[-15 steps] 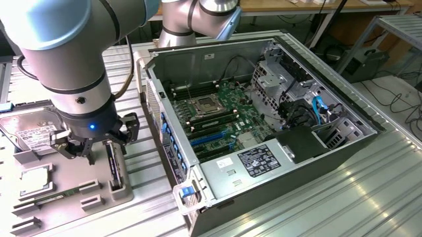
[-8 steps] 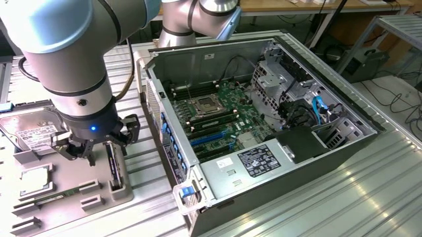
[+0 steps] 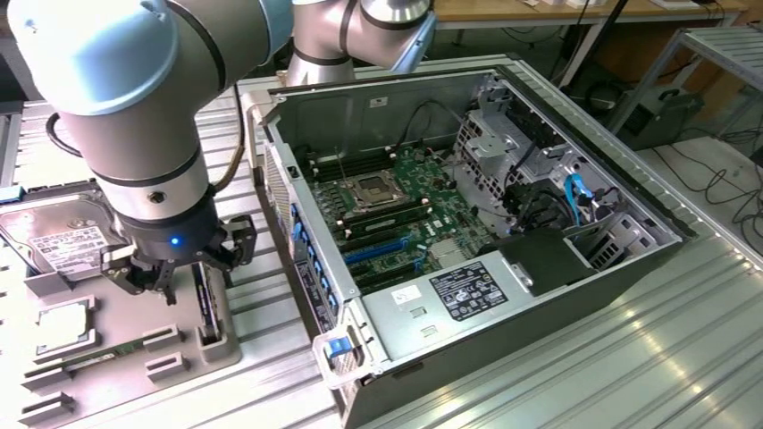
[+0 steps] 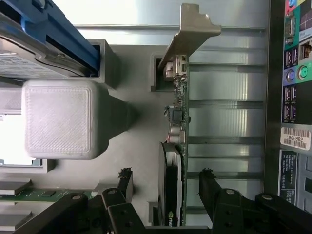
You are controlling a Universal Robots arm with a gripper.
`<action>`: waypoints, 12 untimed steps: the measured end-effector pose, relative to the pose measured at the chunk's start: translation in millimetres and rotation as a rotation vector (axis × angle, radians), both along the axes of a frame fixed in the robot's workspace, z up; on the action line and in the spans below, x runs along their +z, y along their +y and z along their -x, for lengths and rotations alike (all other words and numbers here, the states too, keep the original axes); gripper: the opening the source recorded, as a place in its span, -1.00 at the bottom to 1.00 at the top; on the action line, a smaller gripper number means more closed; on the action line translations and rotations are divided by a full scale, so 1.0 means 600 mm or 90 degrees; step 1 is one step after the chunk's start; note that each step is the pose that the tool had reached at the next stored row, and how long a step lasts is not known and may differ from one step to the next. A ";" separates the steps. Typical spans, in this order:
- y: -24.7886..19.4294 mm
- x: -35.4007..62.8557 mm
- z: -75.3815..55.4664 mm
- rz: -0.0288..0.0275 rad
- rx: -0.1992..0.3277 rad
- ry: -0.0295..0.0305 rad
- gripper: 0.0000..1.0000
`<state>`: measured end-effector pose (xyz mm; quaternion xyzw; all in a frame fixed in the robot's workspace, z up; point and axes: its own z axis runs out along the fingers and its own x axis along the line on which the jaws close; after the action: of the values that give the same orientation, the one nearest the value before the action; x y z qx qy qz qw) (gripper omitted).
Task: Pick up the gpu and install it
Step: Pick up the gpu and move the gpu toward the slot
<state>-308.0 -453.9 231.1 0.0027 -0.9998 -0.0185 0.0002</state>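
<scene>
The gpu is standing on edge in a slot of the grey holder on the desk. Its bracket is at one end, so both flat faces are lying free for gripping. The gripper is hovering over it, fingers spread wide, one on each side of the card, holding nothing. The open case is sitting just beside the holder.

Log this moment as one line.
phase: pre-grasp | gripper: open, straddling gpu | gpu: on edge in gray holder, ungrasped | computer case: open
</scene>
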 end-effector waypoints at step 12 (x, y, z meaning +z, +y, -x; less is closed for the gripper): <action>0.0070 -0.014 0.000 -0.0001 -0.040 0.0006 0.03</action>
<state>-308.0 -449.7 222.8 -0.0287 -0.9994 -0.0185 0.0001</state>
